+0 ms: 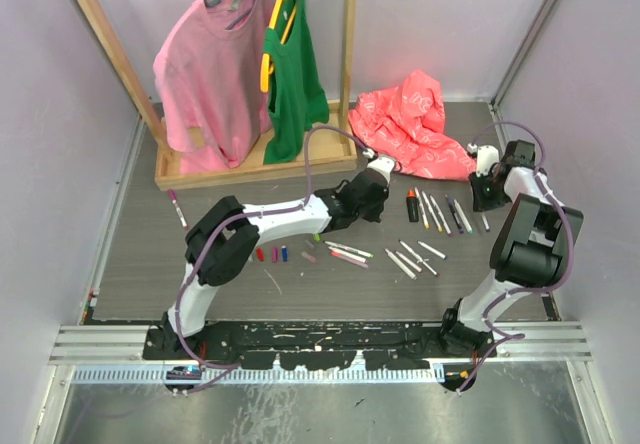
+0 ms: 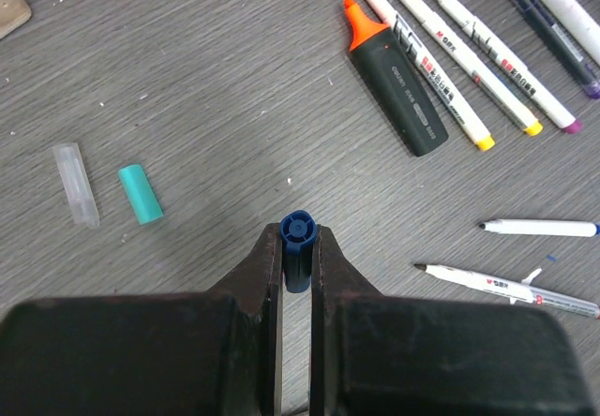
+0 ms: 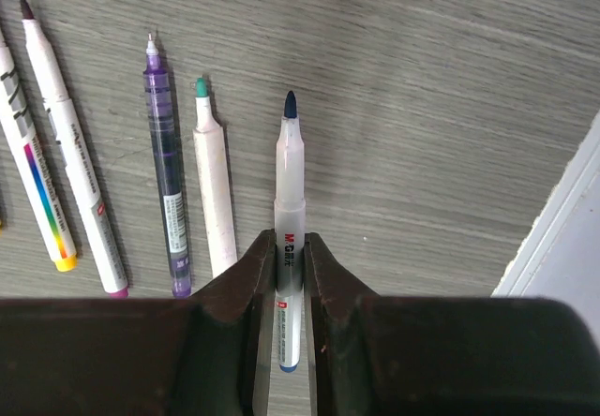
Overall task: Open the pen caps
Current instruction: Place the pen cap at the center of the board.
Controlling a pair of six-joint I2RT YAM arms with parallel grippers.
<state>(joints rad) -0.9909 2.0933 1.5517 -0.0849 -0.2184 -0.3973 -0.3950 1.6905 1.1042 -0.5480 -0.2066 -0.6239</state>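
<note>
Left claw (image 2: 298,240) over grey woodgrain table (image 2: 187,79)

The table (image 2: 187,60) looks matt wood-grain, blue cap (image 2: 298,233) and pen (image 3: 290,182) smooth plastic.

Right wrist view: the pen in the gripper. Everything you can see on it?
The blue-tipped pen is a slim marker: whitish, slightly translucent plastic barrel, tapered neck, bare dark-blue felt tip, no cap. A blue plug closes its rear end; black print with a red mark sits mid-barrel. The right gripper is shut on it there, tip pointing away from the wrist. It runs about parallel to the green-tipped pen beside it, apart. Whether it touches the table is unclear.
</note>
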